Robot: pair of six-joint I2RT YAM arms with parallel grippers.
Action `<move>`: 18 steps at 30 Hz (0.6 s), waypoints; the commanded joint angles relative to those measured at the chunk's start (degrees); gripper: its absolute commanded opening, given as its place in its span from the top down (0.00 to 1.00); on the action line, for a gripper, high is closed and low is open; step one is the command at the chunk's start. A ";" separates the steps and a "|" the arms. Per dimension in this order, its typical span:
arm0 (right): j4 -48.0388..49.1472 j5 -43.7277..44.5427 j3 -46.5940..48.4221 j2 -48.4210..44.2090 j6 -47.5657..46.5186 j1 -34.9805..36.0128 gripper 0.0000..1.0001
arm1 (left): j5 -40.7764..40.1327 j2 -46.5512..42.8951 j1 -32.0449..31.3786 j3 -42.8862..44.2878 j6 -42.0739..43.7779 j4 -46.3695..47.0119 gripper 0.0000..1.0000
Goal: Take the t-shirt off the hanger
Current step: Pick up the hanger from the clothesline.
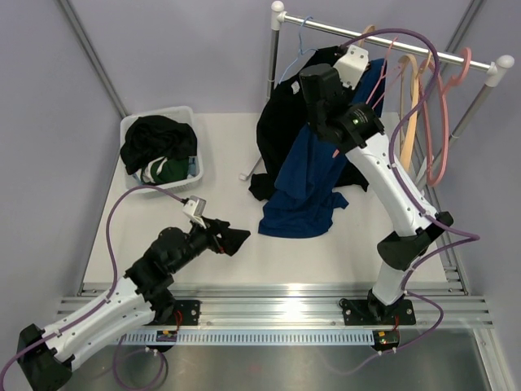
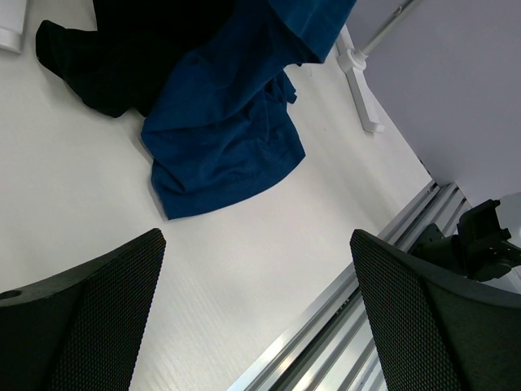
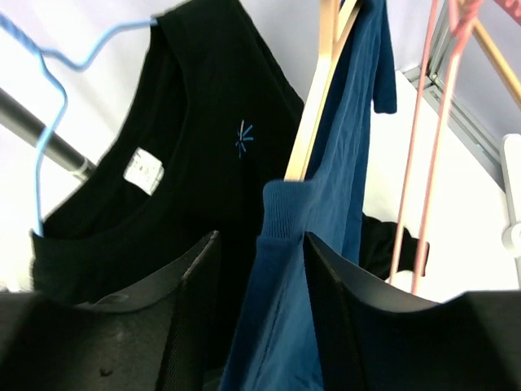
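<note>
Closing on the neckband was your step: the right gripper (image 3: 260,244) stood with its 2 fingers parted around the collar of the blue t-shirt (image 3: 342,163), so you had to pinch there and draw it off the wooden hanger (image 3: 313,122). The shirt hung limp from the rail (image 1: 391,37), its hem pooled on the table (image 1: 224,155). Your left gripper (image 2: 256,244) sat open and empty.

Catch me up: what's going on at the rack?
The right pincer is up at the rack, straddling the collar of the blue t-shirt where it hangs on the wooden hanger, not visibly clamped. The shirt's hem trails on the table. The left pincer sits open, low over the table, holding nothing.
</note>
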 commanded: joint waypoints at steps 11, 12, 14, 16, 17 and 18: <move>-9.34 4.86 7.88 4.81 5.04 -0.54 0.79 | -0.71 -2.22 -0.18 -0.95 -0.27 2.30 0.01; -9.26 4.95 7.71 4.90 4.95 -0.54 0.76 | -0.71 -2.22 -0.27 -1.04 -0.28 2.30 0.01; -9.08 4.69 7.44 5.16 4.69 -0.63 0.65 | -0.63 -2.31 -0.19 -1.13 -0.36 2.12 0.01; -8.64 4.69 7.18 5.34 4.25 -0.63 0.64 | -0.54 -2.49 -0.18 -1.04 -0.28 2.12 0.01; -8.56 4.69 7.18 5.34 4.16 -0.63 0.64 | -0.54 -2.58 -0.18 -1.13 -0.36 2.03 0.01; -8.47 4.69 7.18 5.43 3.98 -0.63 0.64 | -0.54 -2.75 -0.18 -1.04 -0.28 1.95 0.01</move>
